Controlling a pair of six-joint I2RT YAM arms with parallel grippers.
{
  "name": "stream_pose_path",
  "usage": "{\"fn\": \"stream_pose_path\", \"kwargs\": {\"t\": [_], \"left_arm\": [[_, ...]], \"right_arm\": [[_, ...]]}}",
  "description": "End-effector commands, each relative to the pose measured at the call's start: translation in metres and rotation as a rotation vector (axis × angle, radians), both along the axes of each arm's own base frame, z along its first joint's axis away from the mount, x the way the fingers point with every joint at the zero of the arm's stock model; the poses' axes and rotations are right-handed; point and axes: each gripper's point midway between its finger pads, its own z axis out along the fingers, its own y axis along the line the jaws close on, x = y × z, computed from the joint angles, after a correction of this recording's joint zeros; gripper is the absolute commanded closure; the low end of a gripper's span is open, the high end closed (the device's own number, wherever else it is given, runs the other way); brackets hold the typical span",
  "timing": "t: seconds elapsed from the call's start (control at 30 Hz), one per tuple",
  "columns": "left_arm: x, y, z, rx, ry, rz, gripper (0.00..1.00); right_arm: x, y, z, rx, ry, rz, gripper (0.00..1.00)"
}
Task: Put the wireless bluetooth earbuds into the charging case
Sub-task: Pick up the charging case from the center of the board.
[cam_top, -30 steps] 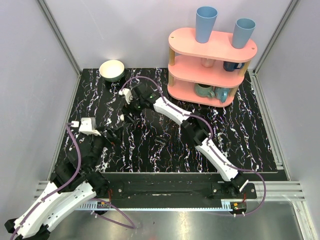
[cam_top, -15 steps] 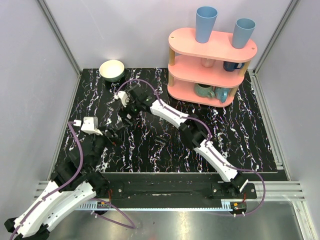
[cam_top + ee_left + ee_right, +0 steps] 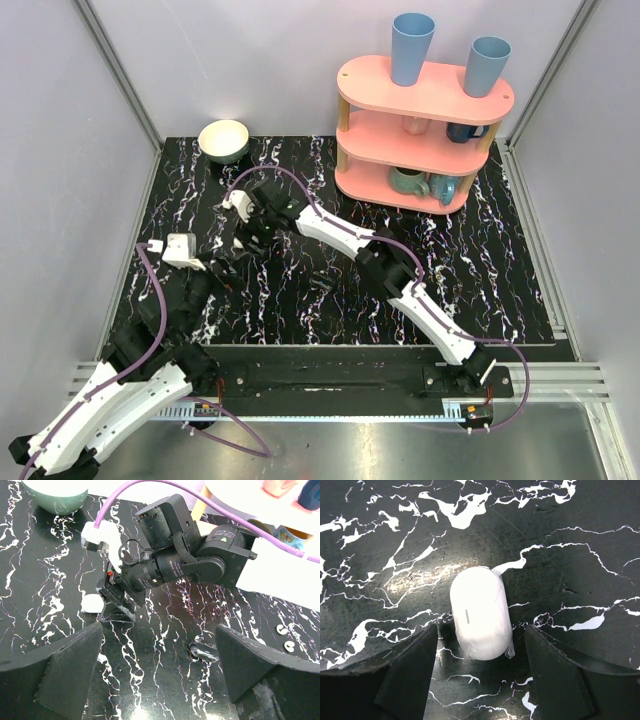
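The white pill-shaped charging case (image 3: 480, 612) lies flat on the black marble table, its near end between the fingers of my right gripper (image 3: 480, 630). The jaws are open, with a gap on each side of the case. In the left wrist view the case (image 3: 91, 603) shows beside the right gripper's fingers (image 3: 117, 605). From above, the right gripper (image 3: 248, 238) covers most of the case. Two tiny white earbuds (image 3: 282, 629) (image 3: 289, 644) lie on the table far right. My left gripper (image 3: 159, 640) (image 3: 222, 268) hovers open and empty.
A small dark glossy object (image 3: 202, 651) (image 3: 322, 283) lies on the table near the left gripper's right finger. A green bowl (image 3: 224, 140) stands at the back left. A pink three-tier shelf (image 3: 420, 130) with cups and mugs stands at the back right.
My right gripper has moved left and down over the case, and its jaws have narrowed somewhat. The left arm has barely moved.
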Motion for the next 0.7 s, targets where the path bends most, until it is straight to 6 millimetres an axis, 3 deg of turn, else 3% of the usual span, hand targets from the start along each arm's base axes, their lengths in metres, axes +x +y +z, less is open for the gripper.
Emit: {"fn": "stream_pose_path", "kwargs": {"t": [0.0,0.13,0.23,0.5,0.67], "left_arm": [[0.004,-0.003,0.007,-0.01,-0.025,-0.001,0.01],[0.004,-0.002,0.008,-0.011,-0.028,0.002,0.01],[0.004,-0.002,0.007,-0.009,-0.026,0.004,0.01],[0.005,0.001,0.008,-0.006,-0.028,0.019,0.01],[0.005,0.005,0.01,-0.014,-0.035,0.037,0.01]], "right_arm": [[-0.008,-0.01,-0.009,-0.108,-0.049,-0.01,0.21],[-0.003,-0.008,-0.01,-0.12,-0.091,-0.012,0.17],[0.0,-0.006,-0.012,-0.132,-0.125,-0.011,0.2],[-0.004,-0.017,-0.021,-0.174,-0.097,-0.042,0.55],[-0.013,-0.023,-0.015,-0.172,-0.058,-0.07,0.73]]}}
